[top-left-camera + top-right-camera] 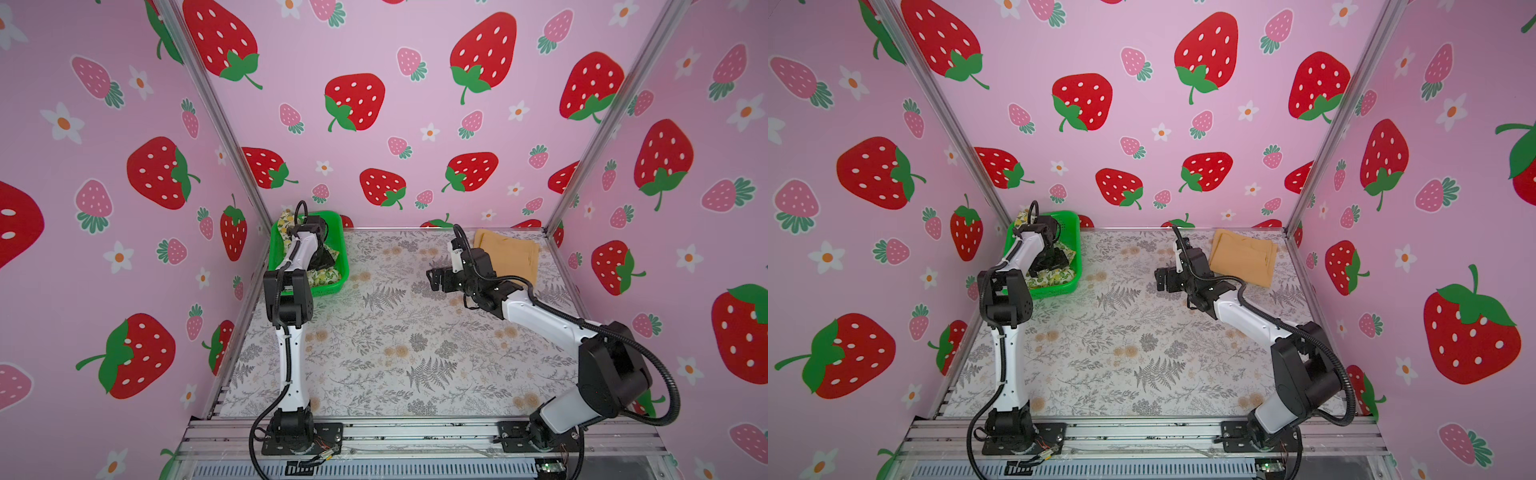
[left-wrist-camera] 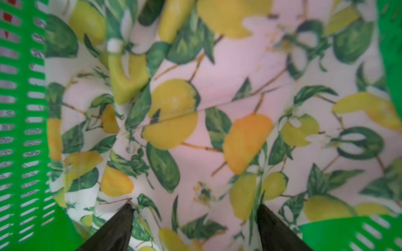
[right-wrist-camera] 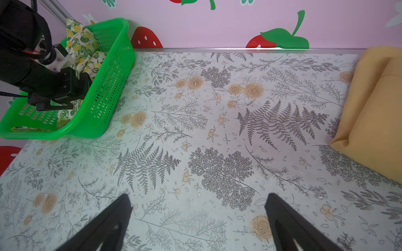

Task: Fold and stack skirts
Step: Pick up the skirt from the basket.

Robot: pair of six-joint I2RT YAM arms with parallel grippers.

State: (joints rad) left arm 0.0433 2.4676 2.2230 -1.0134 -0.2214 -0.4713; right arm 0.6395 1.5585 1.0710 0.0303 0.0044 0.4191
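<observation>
Two skirts lie well apart in both top views. The lemon-print skirt [image 1: 323, 277] sits crumpled inside the green basket [image 1: 333, 224], at about 10 o'clock on the table [image 1: 395, 332], by the far corner. The mustard skirt [image 1: 513, 253] lies folded flat at about 1 o'clock, close to the far edge. The left gripper [image 1: 322, 259] reaches down into the basket over the lemon cloth. The right gripper [image 1: 433, 279] hangs above bare table just beside the mustard skirt, at 9 o'clock from it, touching no cloth.

From the left wrist, the lemon-print skirt [image 2: 217, 87] fills nearly everything, with the green basket [image 2: 21, 130] walling it in. The left gripper [image 2: 194, 202] has its jaws spread, tips down at the wrinkled fabric with a broad band of cloth between them and nothing pinched. Whether the tips press in, I cannot tell.

From the right wrist, the right gripper [image 3: 198, 195] shows its jaws spread wide over the fern print, with nothing between them. The mustard skirt [image 3: 374, 113] lies off to one side. The basket is at the opposite side, with the left arm dipping into it.
</observation>
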